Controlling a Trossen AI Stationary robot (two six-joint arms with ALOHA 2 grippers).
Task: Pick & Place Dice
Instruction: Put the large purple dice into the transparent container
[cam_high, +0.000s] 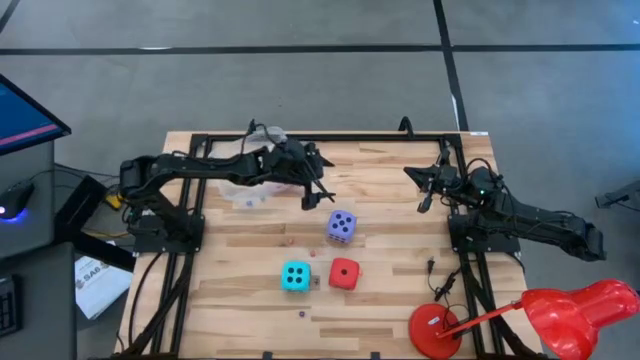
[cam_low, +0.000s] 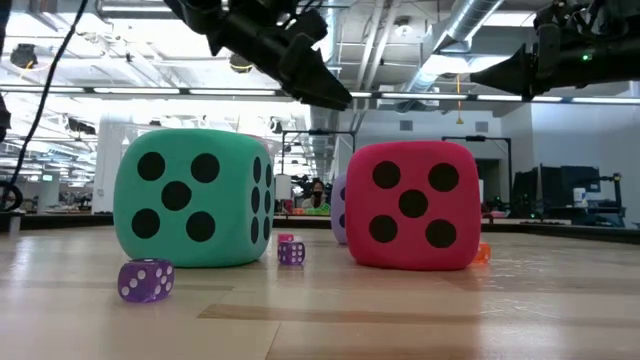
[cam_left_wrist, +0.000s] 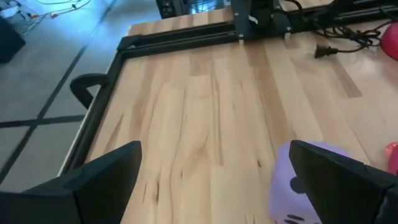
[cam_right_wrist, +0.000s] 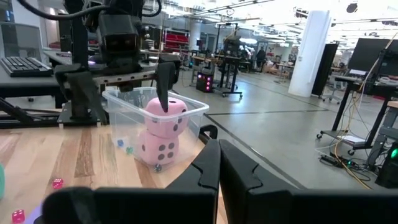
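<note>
The violet-blue die (cam_high: 341, 226) rests on the table's middle; in the left wrist view this die (cam_left_wrist: 287, 180) shows half behind one finger. The cyan die (cam_high: 295, 276) and the red die (cam_high: 344, 273) sit side by side nearer the near edge, large in the low view as the cyan die (cam_low: 192, 197) and the red die (cam_low: 412, 204). Two pale pink dice (cam_right_wrist: 163, 129) are stacked inside the clear tub (cam_right_wrist: 189, 111). My left gripper (cam_high: 318, 199) hangs open and empty between the tub and the violet-blue die. My right gripper (cam_high: 415, 176) waits shut at the right, above the table.
Tiny dice lie scattered on the wood, among them a purple one (cam_low: 145, 280) and a pink one (cam_low: 291, 251). A red desk lamp (cam_high: 540, 312) stands at the near right corner. A black frame (cam_left_wrist: 180, 38) runs along the table's edges, with an arm base at its left and right sides.
</note>
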